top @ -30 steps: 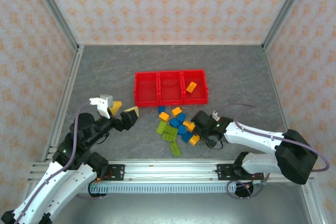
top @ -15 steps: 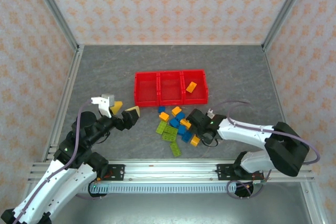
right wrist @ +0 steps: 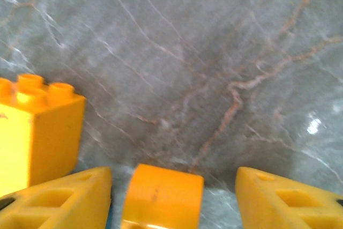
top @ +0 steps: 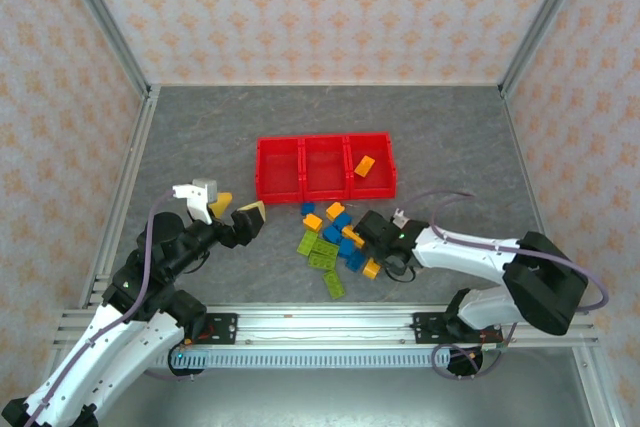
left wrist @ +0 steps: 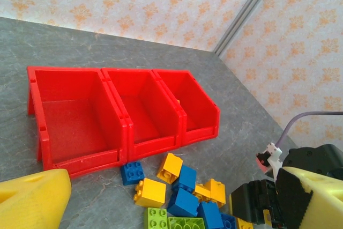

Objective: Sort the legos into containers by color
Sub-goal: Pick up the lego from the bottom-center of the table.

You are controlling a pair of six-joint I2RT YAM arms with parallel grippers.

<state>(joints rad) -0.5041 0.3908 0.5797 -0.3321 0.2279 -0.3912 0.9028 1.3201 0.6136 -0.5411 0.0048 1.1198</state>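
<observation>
In the lower left of the top view, the left gripper [top: 236, 209] is held over the grey table [top: 200, 127] with its jaws spread wide and nothing between them. The legos lie well apart from it, to its right.

In the lower middle, the right gripper [top: 368, 234] is set low at the right edge of the heap of legos [top: 330, 239]. In its wrist view, its yellow fingers [right wrist: 59, 199] are seen apart along the bottom edge. An orange-yellow brick [right wrist: 162, 197] is framed between them. Bare table shows between the brick and the right finger; whether the left finger touches it cannot be told. A second orange-yellow brick [right wrist: 37, 127] stands at the left edge.

Farther up, the containers [top: 280, 192] are lined side by side just beyond the heap. One orange brick [top: 364, 165] is seen in the right-hand bin.
</observation>
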